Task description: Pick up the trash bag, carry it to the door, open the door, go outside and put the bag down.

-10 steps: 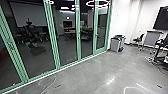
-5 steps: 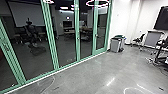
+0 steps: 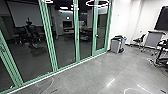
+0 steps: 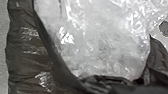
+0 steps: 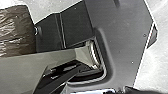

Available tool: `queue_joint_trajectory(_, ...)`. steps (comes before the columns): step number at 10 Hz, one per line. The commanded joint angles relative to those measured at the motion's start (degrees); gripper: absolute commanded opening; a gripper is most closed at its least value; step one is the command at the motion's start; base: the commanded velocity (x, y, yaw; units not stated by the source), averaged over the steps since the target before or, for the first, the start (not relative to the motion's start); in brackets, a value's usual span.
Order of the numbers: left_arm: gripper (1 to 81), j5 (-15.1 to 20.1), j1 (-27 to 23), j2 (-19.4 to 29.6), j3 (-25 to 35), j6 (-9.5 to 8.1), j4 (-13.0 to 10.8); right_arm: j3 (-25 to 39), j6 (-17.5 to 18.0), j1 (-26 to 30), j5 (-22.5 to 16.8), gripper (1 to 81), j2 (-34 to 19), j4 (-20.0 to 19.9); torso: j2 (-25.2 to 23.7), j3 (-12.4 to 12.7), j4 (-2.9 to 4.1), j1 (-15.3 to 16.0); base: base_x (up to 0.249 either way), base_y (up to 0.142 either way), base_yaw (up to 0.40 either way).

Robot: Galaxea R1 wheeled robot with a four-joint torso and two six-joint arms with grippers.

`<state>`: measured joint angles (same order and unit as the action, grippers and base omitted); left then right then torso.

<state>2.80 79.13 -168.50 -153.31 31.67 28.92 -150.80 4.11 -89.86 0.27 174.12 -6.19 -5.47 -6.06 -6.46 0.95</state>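
The trash bag [image 4: 27, 55] shows large in the left wrist view, dark and shiny, around crinkled clear plastic [image 4: 100, 45]. Part of the same brown-black bag [image 5: 15, 30] appears in the right wrist view, beside the robot's dark base plate. In the head view a glass wall with green frames runs along the left; its far panel, a door [image 3: 100, 32] with a small handle, stands shut near the white wall. How either gripper stands cannot be made out.
Grey bins [image 3: 117, 45] stand by the white wall just right of the glass. Farther right are a chair [image 3: 139, 40], a grey cabinet [image 3: 153, 40] and a dark cart [image 3: 163, 53] with cables on the floor. Dark furniture shows in the glass.
The head camera's view has shifted slightly, with the near green frames now farther left in it. No separate movement of the room's things is visible.
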Motion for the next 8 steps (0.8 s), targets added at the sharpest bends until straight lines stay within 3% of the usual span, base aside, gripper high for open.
queue_joint_trajectory(1,1.0,3.5,-3.8,0.5,0.0,0.41,-0.2,0.5,-0.2,2.4,-3.6,81.1,0.2,0.2,0.0,0.0,0.00,0.0,0.133,-0.060,0.000)
queue_joint_trajectory(8,1.0,3.5,-3.8,0.5,0.0,0.41,-0.2,0.5,-0.2,2.4,-3.6,81.1,0.2,0.2,0.0,0.0,0.00,0.0,0.132,-0.009,0.000)
